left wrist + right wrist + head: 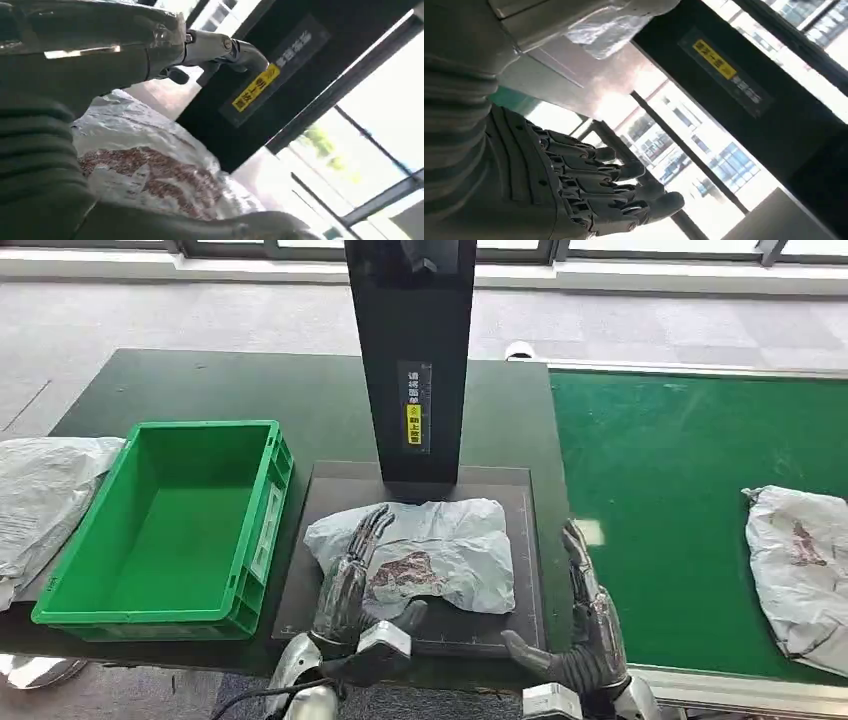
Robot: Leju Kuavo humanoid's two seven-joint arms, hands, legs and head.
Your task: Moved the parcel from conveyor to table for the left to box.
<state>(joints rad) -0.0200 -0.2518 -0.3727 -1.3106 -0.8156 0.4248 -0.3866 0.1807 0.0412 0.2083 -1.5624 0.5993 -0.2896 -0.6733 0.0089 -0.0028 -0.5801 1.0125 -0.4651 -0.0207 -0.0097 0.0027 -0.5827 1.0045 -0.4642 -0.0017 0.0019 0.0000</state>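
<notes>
Left hand (352, 585) sits at 6 o'clock of the head view, fingers laid out over the parcel (440, 550) with the thumb spread toward its near edge; it touches the bag but has not clamped on it, fingers apart. Right hand (585, 625) at 5 o'clock hangs just beside the mat, fingers apart, holding nothing. Table (200, 390) carries the green box (165, 610) at 9 o'clock and the black mat (525, 620) at centre, with the parcel lying flat on the mat just beside the box. Conveyor (680, 490) at 3 o'clock holds a second parcel (800, 570); another bag (40, 490) lies at far 9 o'clock. Judged step: left hand boxing the parcel. Do it well by closing fingers and thumb around a fold of the slack film near the dark print, lifting clear of the box wall, then swinging toward 9 o'clock. Black post (410, 350) at 12 o'clock bears Chinese characters and a yellow label (413, 425), too small to read.
</notes>
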